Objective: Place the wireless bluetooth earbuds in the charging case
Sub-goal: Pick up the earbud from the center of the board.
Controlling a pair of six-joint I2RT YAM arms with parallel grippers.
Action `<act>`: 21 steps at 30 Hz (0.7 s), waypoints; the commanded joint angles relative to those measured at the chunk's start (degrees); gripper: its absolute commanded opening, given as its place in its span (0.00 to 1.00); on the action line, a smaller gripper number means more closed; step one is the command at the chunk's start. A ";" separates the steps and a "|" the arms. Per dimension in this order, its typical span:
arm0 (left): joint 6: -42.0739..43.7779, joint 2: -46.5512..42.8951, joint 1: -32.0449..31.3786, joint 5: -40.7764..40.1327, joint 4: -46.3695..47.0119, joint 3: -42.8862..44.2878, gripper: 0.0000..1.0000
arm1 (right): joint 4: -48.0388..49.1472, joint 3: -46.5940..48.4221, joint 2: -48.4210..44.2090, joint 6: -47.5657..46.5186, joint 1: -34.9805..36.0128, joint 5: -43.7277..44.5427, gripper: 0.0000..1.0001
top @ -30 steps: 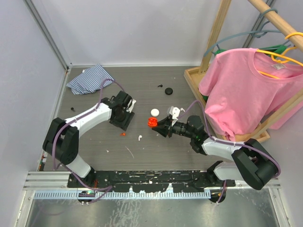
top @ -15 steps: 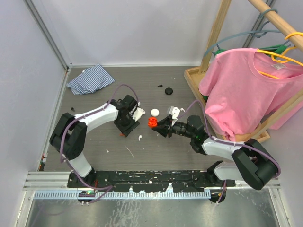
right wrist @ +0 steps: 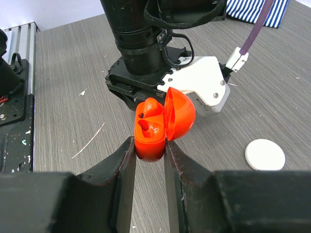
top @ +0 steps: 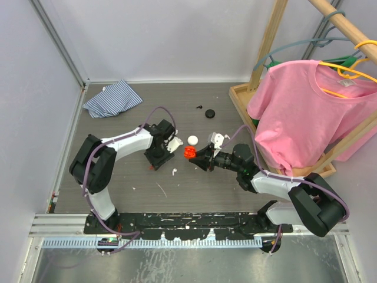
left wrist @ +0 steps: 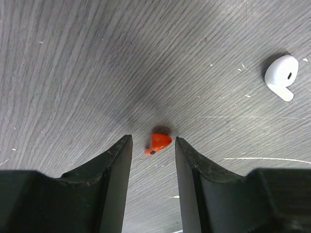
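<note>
My right gripper [top: 193, 154] is shut on the open red charging case [top: 188, 152], holding its base between the fingers with the lid hinged up to the right [right wrist: 151, 132]. One red earbud seems to sit in a slot of the case. My left gripper [top: 155, 161] points down at the table, open, and a loose red earbud [left wrist: 158, 143] lies on the table between its fingertips, touching neither. A white earbud [left wrist: 282, 75] lies off to the right; it also shows in the top view [top: 174, 172].
A white round case [top: 192, 140] lies just behind the red case. A black case [top: 210, 114] and a small black earbud [top: 200, 107] lie farther back. A striped cloth [top: 112, 98] is at back left. A wooden rack [top: 242, 106] with a pink shirt [top: 300, 112] stands at right.
My left arm has lowered and turned its gripper, bringing its open jaws over the red earbud. The right gripper and red case have not moved.
</note>
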 commanded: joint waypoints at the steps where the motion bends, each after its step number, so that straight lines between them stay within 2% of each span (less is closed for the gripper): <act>1: 0.35 1.17 -0.39 -0.34 -0.91 2.35 0.40 | 1.84 2.22 0.10 -0.33 0.16 -0.19 0.01; 12: -0.61 3.51 -0.74 -1.02 -3.08 2.97 0.33 | 1.71 2.23 -0.06 -0.32 0.18 -0.20 0.01; 21: -6.93 0.04 -1.20 -5.13 -2.83 3.27 0.21 | 1.57 2.14 -0.37 -0.47 0.21 0.27 0.01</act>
